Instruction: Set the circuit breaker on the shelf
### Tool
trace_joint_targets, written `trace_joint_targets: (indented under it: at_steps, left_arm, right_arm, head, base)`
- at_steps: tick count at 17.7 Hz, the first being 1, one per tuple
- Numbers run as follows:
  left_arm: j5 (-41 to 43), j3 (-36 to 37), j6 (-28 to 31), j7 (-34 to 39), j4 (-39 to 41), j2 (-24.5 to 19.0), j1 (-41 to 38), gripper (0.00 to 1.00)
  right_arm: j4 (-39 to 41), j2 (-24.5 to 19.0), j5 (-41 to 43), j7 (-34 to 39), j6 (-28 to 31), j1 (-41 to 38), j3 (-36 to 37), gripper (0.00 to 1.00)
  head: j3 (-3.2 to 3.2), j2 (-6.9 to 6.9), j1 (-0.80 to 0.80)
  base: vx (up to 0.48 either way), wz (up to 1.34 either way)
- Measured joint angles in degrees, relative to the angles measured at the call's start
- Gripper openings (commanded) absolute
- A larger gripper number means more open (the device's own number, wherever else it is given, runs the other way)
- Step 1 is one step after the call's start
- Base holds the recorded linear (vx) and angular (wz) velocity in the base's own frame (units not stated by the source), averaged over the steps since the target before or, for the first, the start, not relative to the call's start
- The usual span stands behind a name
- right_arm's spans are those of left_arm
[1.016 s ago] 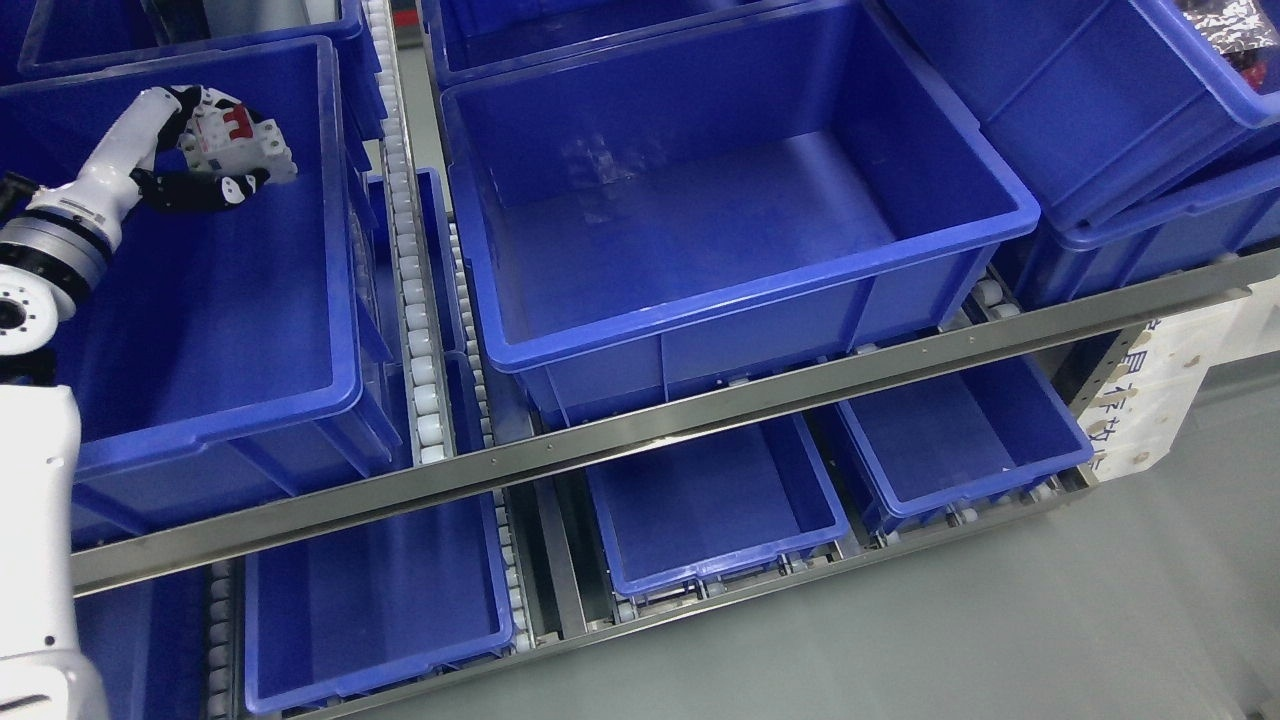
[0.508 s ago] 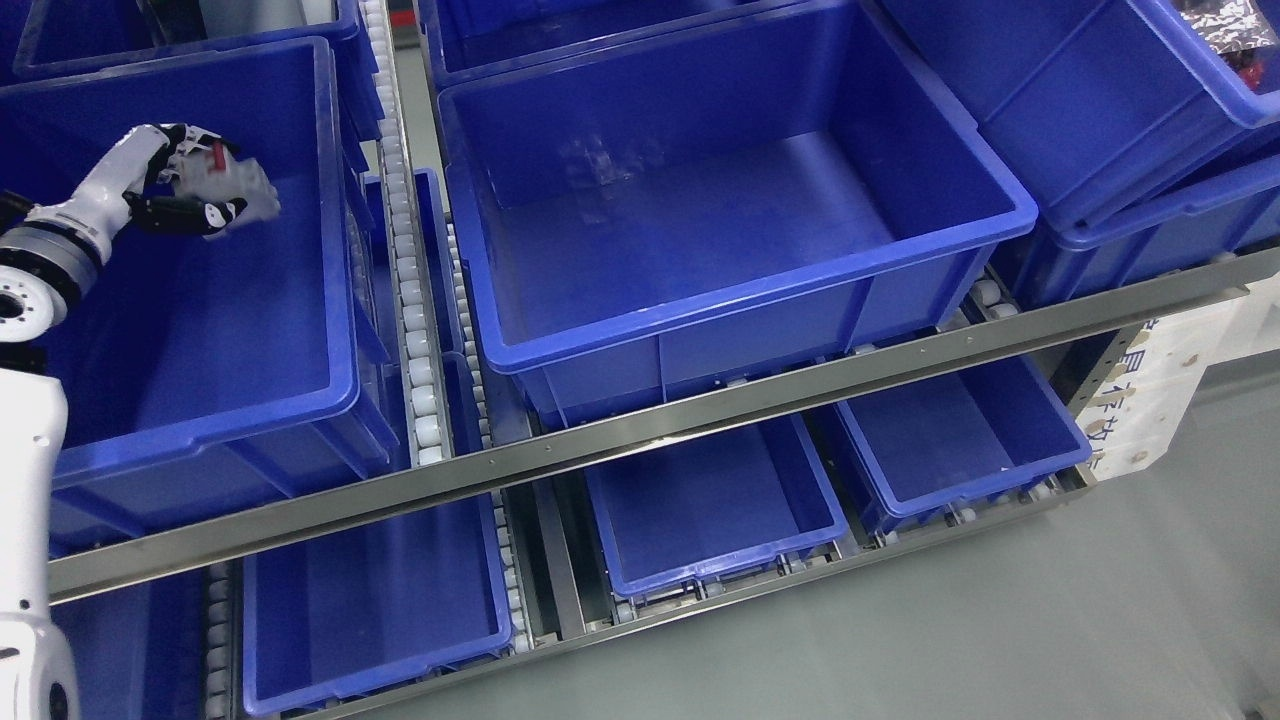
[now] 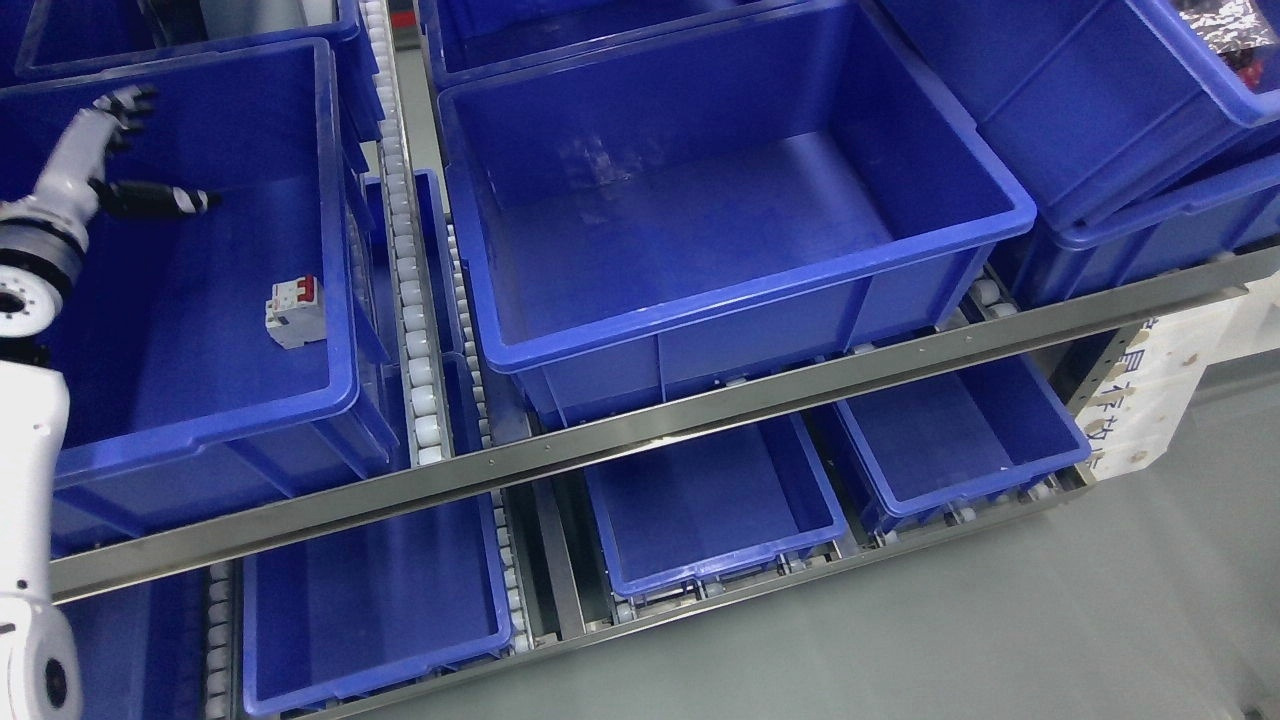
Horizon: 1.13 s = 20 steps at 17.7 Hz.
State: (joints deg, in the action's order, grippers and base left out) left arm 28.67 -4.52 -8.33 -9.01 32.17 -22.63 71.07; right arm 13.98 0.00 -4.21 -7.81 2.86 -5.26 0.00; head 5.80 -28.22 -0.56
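A white circuit breaker (image 3: 293,312) with red switches lies on the floor of the left blue bin (image 3: 342,250), close to its right wall. My left hand (image 3: 135,150) hovers above the bin's left part, well up and to the left of the breaker. Its fingers (image 3: 170,199) are spread wide and hold nothing. The white left arm comes in along the picture's left edge. No right arm shows.
A large blue bin (image 3: 760,285) stands at the middle of the upper shelf, with more blue bins behind and to the right. A metal rail (image 3: 700,410) fronts the shelf. Smaller blue bins (image 3: 710,510) sit on the lower level. Roller tracks (image 3: 410,280) separate the bins.
My left hand let go of the circuit breaker, which dropped to the bin floor near the right wall. The fingers spread and the hand drew back to the left.
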Motion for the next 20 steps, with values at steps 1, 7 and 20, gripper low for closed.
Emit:
trace_joint_targets:
  at_steps: [1,7,20]
  left_arm:
    - [-2.32,-1.55,-0.06,1.60,0.27,0.97,0.89,0.99]
    - [-10.95,-9.60,3.10,4.36,9.56,7.02,1.01,1.00]
    - [-14.36,-15.65,12.06,3.85,36.39,18.33,-15.46,1.00]
  right_arm:
    - [0.00,0.00,-0.01,0.00,0.00,0.00,0.00,1.00]
    - [0.00,0.00,-0.01,-0.20,-0.02,0.00,0.00,1.00]
    - [0.00,0.00,-0.01,-0.01,-0.02,-0.02,0.00,1.00]
  head:
    - [0.00,0.00,0.00]
    - [0.00,0.00,0.00]
    - [0.00,0.02,0.00]
  base:
    - [-0.010,-0.05]
    - [-0.093,0.07]
    - [-0.214,0.04]
